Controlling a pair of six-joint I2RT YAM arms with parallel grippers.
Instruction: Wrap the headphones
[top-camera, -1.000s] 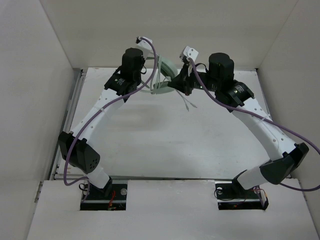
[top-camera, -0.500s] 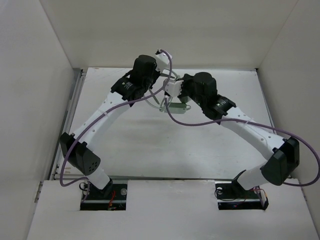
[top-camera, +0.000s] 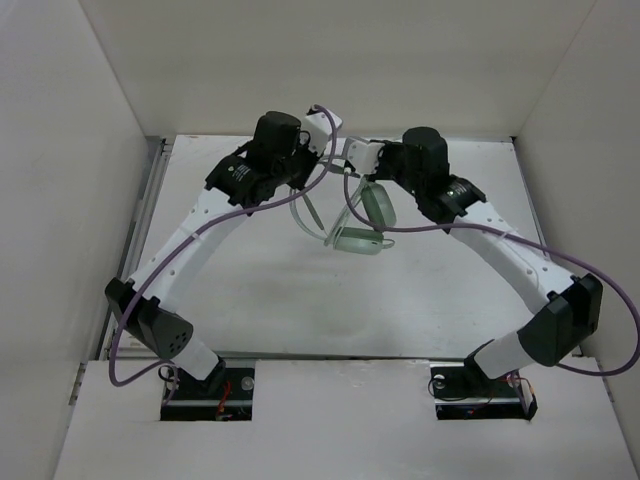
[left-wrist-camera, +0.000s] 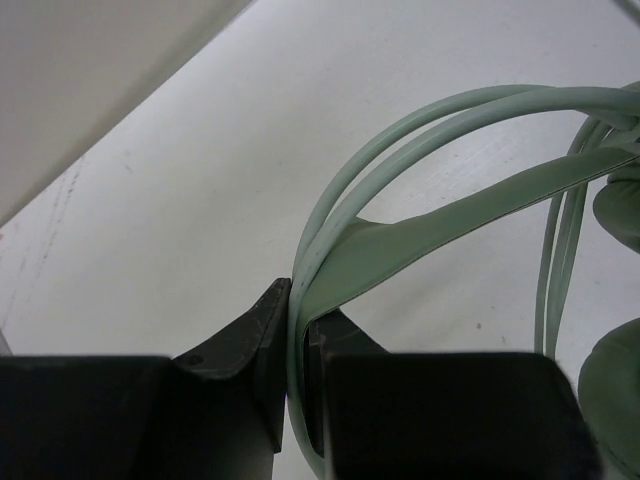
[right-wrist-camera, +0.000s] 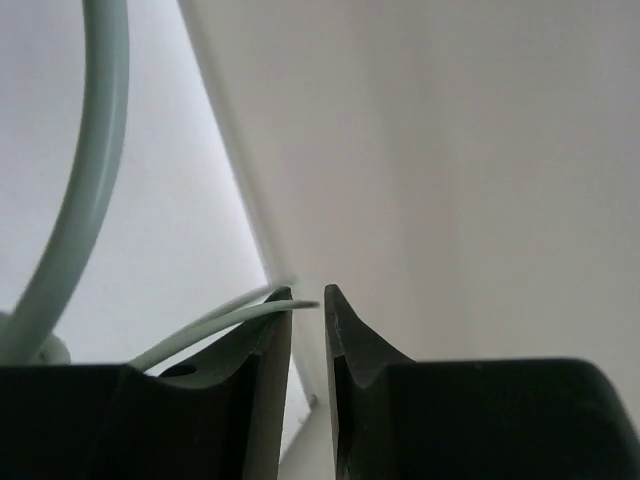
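Left wrist view showed your left gripper (left-wrist-camera: 298, 300) pressed together on the pale mint-green over-ear headphones (left-wrist-camera: 440, 215). It was pinching their flat headband and two thin wire hoops right at the fingertips. Beyond the tips the band arched away to the right. One padded round ear cup (left-wrist-camera: 612, 400) hung just right of the gripper, with the white table (left-wrist-camera: 200, 190) further off.

On the right wrist view, your right gripper (right-wrist-camera: 307, 295) stood slightly parted, a narrow gap between the jaws. The thin whitish cable (right-wrist-camera: 215, 322) crossed the left fingertip and its end reached that gap, apparently unpinched. A white wall (right-wrist-camera: 450, 150) lay behind.

From the top external view, both ear cups dangled just ahead of the two grippers. You could not tell whether the lower cup (top-camera: 355, 240) touched the table.
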